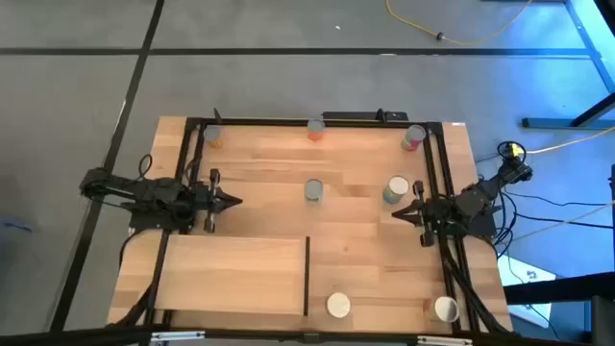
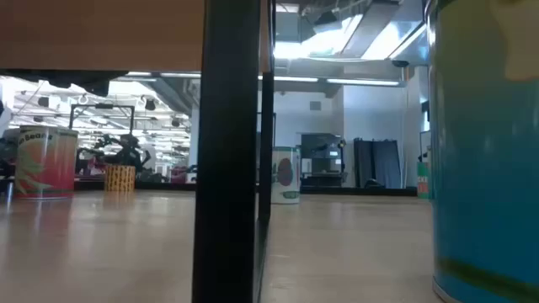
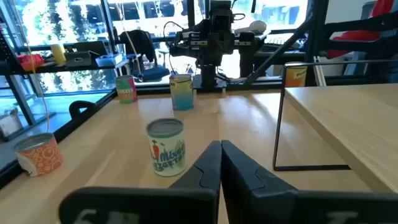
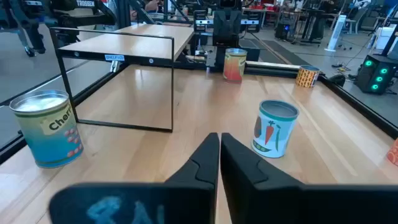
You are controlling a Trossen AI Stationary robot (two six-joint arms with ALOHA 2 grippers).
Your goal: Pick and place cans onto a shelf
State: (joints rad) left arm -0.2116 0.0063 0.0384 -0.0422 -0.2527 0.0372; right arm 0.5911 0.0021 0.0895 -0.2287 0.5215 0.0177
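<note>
the blue can [image 2: 484, 151] looms right against the low camera, beside the shelf's [image 1: 231, 274] black bar [image 2: 227, 151]. the shelf sits raised over the desk's [image 1: 356, 235] front left part with nothing on it. two white-topped cans [image 1: 338, 306] stand along the front edge, two more [image 1: 314, 190] mid-desk, and three [image 1: 315, 129] along the back. the left gripper [image 1: 231, 202] hovers at the left side, fingers pressed together, holding nothing. the right gripper [image 1: 397, 213] hovers at the right, near the green can [image 1: 396, 189], fingers together too, empty.
</note>
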